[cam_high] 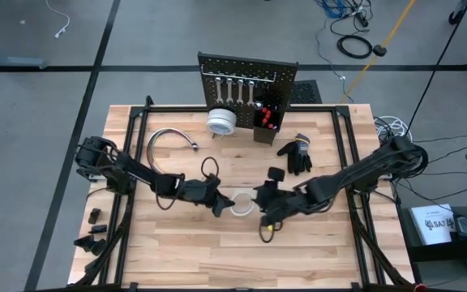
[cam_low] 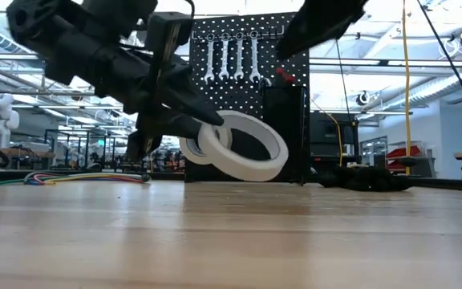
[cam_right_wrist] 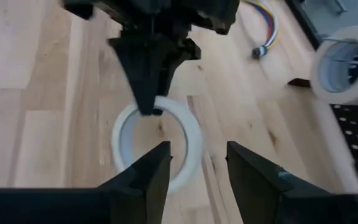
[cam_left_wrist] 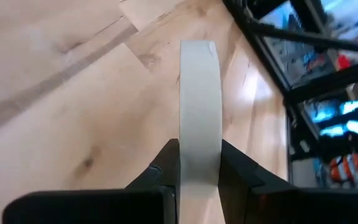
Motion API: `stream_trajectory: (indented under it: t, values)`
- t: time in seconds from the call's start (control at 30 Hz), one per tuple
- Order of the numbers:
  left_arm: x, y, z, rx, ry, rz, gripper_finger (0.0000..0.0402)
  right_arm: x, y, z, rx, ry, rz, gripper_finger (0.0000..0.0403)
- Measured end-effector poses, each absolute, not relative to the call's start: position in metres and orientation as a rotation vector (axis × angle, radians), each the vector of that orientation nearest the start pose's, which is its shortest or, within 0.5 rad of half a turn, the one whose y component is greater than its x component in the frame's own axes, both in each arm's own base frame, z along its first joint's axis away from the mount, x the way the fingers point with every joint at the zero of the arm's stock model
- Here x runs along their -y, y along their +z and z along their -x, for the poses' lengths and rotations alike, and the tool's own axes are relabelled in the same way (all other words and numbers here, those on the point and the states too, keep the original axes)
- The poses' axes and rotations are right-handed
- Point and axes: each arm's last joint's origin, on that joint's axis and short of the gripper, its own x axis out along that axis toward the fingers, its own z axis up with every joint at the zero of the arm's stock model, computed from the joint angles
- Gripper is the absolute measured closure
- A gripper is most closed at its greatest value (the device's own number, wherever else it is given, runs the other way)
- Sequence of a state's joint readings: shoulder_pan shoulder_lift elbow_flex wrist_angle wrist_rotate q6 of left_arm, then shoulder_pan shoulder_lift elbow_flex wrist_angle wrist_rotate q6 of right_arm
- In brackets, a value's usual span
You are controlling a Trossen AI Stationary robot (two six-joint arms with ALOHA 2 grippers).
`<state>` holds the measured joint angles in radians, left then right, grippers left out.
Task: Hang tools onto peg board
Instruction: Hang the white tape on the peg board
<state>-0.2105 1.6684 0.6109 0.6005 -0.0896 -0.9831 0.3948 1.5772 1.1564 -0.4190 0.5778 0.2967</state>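
Near the table's middle, the left gripper (cam_high: 220,203) pinches a white tape roll (cam_high: 241,204) by its band, holding it tilted and off the wood. Just right, the right gripper (cam_high: 259,200) stands open, empty. On the far peg board (cam_high: 247,81), wrenches (cam_high: 236,89) and stacked rolls (cam_high: 221,122) already hang; this roll remains.

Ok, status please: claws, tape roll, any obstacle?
Left claw shut on tape roll, lifted mid-table. Right claw open, just beside it. Peg board path looks clear.
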Motion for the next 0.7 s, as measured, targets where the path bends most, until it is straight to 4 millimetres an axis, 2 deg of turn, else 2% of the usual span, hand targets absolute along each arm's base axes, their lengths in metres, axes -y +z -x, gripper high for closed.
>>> stream_trajectory:
  t: [0.13, 0.2, 0.37, 0.43, 0.57, 0.7]
  values:
    - [0.037, 0.154, -0.292, -0.530, 0.112, 0.796, 0.0342, -0.115, 0.276, -0.287, -0.677, -0.291, 0.107, 0.0253]
    - [0.022, 0.164, -0.284, -0.557, 0.124, 0.715, 0.0342, -0.116, 0.277, -0.276, -0.649, -0.311, 0.126, 0.0254]
    - [-0.014, 0.195, -0.258, -0.565, 0.119, 0.453, 0.0342, -0.113, 0.265, -0.258, -0.638, -0.336, 0.123, 0.0254]
    - [-0.029, 0.205, -0.250, -0.544, 0.126, 0.383, 0.0342, -0.110, 0.257, -0.257, -0.628, -0.352, 0.102, 0.0254]
    - [-0.063, 0.217, -0.238, -0.479, 0.091, 0.369, 0.0342, -0.102, 0.243, -0.259, -0.621, -0.369, 0.087, 0.0254]
    - [-0.093, 0.216, -0.225, -0.477, 0.076, 0.386, 0.0342, -0.092, 0.237, -0.262, -0.627, -0.393, 0.088, 0.0256]
